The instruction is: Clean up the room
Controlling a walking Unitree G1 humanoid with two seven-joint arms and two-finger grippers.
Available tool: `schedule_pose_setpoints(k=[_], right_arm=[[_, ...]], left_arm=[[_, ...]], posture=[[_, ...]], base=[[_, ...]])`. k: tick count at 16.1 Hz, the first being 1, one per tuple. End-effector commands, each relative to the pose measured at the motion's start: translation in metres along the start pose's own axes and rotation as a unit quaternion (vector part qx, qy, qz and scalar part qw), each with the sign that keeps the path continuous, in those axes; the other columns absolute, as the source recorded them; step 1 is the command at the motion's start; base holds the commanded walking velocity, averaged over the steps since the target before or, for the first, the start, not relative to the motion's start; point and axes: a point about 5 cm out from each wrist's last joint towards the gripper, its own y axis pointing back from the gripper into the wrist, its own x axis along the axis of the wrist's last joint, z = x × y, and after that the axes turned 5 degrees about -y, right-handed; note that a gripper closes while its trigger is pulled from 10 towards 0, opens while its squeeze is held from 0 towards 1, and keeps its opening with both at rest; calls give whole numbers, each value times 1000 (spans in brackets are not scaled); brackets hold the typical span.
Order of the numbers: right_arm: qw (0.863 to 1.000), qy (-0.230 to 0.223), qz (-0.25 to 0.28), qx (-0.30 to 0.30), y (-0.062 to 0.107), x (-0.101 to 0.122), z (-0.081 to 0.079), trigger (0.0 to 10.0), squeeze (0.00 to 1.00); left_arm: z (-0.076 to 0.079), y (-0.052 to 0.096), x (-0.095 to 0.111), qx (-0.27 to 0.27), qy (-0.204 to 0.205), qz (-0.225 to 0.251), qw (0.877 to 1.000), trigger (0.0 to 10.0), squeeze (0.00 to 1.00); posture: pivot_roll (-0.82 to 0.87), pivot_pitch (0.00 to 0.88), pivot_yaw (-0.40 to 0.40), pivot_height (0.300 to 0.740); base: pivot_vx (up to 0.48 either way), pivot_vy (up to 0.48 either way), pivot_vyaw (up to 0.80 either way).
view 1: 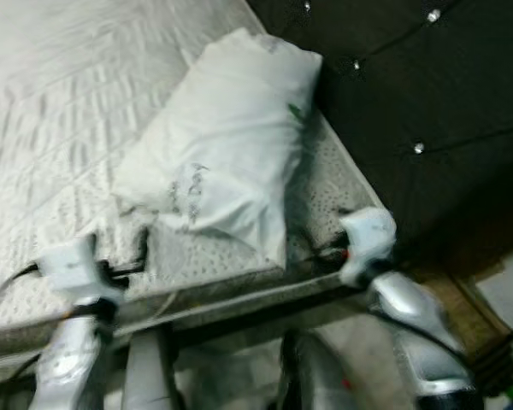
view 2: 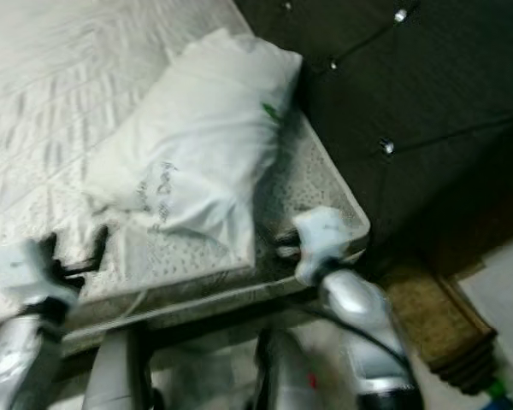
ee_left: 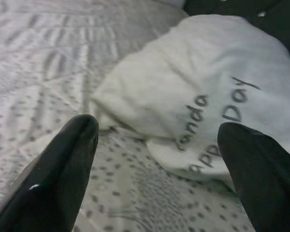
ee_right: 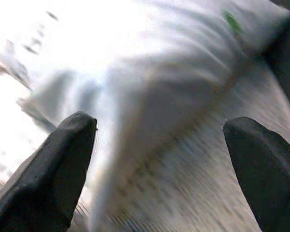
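While the robot stands at the edge of the bed (view 1: 60,154), a white pillow (view 1: 227,141) lies on the mattress near the corner by the dark tufted headboard (view 1: 410,94), and serves as the landmark for the rest. Left of the pillow stretches the quilted white bedcover, with a speckled grey sheet showing around the pillow's near end. The left gripper (ee_left: 159,145) sits just left of the pillow's lower corner, low over the speckled sheet, its two black fingers (ee_left: 63,169) spread wide apart with nothing between them; the corner of the pillow lies ahead of it, not touched. The left wrist view shows dark lettering printed on the pillow's cover, partly readable and partly hidden by folds. The pillow itself lies slanted, its far end up against the headboard and its near end toward the bed's edge, with a small green mark (view 1: 296,111) near its right side. Just right of the pillow's near end, the right gripper (ee_right: 159,145) hovers over the sheet by the mattress corner, its fingers (ee_right: 53,169) likewise held wide apart and empty. Right of the pillow, beyond the headboard, a brown mat (view 2: 427,320) lies on the floor.
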Motion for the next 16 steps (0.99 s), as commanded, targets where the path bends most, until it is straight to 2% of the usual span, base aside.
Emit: schedule_pose_setpoints(k=[1, 5, 9, 13, 16], right_arm=[[999, 6, -23, -27, 12, -10, 15, 10000, 0], [999, 20, -18, -20, 9, -9, 16, 10000, 0], [999, 21, -16, -20, 4, -9, 15, 10000, 0], [1000, 6, -17, -20, -1, -11, 12, 10000, 0], [999, 4, -45, -21, -10, -16, 8, 10000, 0]], left_arm=[[10, 0, -5, -5, 10, -12, 1000, 10000, 0], [10, -2, -8, 0, 11, -18, 1000, 10000, 0], [10, -3, -8, 1, 8, -17, 1000, 10000, 0], [9, -3, -7, 1, 5, -16, 1000, 10000, 0], [9, -1, -6, 0, 3, -18, 1000, 10000, 0]], posture=[[5, 183, -82, 525], [11, 168, -85, 525], [23, 159, -88, 525], [34, 157, -90, 525], [43, 172, -86, 525]], base=[[0, 0, 0], [0, 0, 0], [0, 0, 783], [0, 0, 0], [0, 0, 0]])
